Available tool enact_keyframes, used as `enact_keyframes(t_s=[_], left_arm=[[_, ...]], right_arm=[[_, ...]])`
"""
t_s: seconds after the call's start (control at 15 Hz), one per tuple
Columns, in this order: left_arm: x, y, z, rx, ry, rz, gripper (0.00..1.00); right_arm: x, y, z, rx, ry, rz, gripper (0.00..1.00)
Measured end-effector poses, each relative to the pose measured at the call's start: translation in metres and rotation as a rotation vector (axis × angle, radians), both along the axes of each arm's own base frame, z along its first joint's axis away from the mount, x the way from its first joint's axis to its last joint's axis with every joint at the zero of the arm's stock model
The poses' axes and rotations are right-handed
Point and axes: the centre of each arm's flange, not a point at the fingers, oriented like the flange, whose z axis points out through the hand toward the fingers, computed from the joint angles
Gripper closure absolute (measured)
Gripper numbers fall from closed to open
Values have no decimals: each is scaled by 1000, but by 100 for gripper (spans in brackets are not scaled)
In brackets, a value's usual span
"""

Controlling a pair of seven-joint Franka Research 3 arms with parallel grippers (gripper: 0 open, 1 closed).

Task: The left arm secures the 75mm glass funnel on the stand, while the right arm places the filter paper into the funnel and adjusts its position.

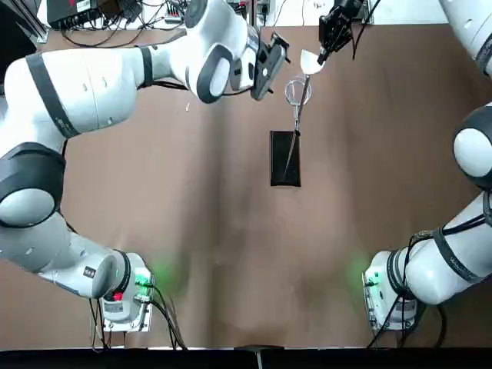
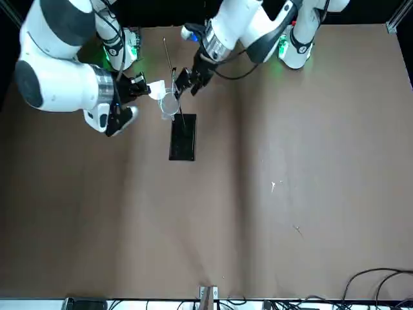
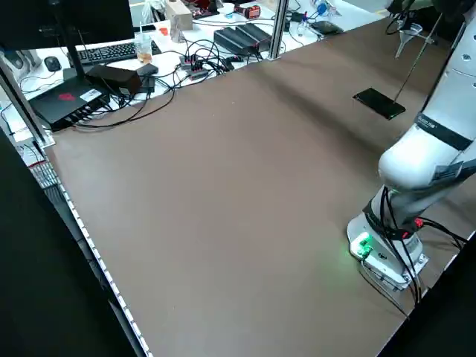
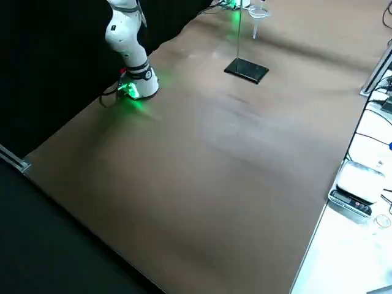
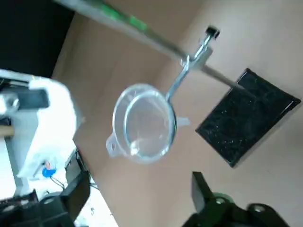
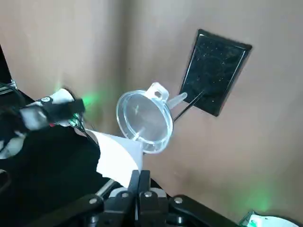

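Pinched shut in your right gripper [image 6: 138, 182], the filter paper [image 6: 118, 156] is hovering at the glass funnel's [image 6: 142, 120] one o'clock, ready for dropping in. Your left gripper [image 1: 269, 65] is waiting open and empty at the stand's [image 1: 285, 157] eleven o'clock (funnel already sitting in the ring).

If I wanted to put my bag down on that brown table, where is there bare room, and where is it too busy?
Bare tabletop stretches between the two arm bases, from the stand back toward the robot. It is crowded at the far edge: the left gripper sits beside the ring holding the glass funnel, and the right gripper holds the filter paper next to it.
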Motion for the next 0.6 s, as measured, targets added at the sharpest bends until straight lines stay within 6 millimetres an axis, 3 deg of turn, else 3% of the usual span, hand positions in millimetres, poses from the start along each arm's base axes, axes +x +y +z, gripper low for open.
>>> enact_keyframes(t_s=[0.2, 0.4, 0.6], left_arm=[[35, 28, 2, -9, 74, 78, 0], [63, 48, 26, -27, 106, 128, 0], [85, 67, 33, -58, 156, 235, 0]], right_arm=[[1, 16, -22, -21, 28, 9, 99], [4, 30, -47, -40, 51, 13, 99], [6, 31, -53, -45, 55, 11, 97]])
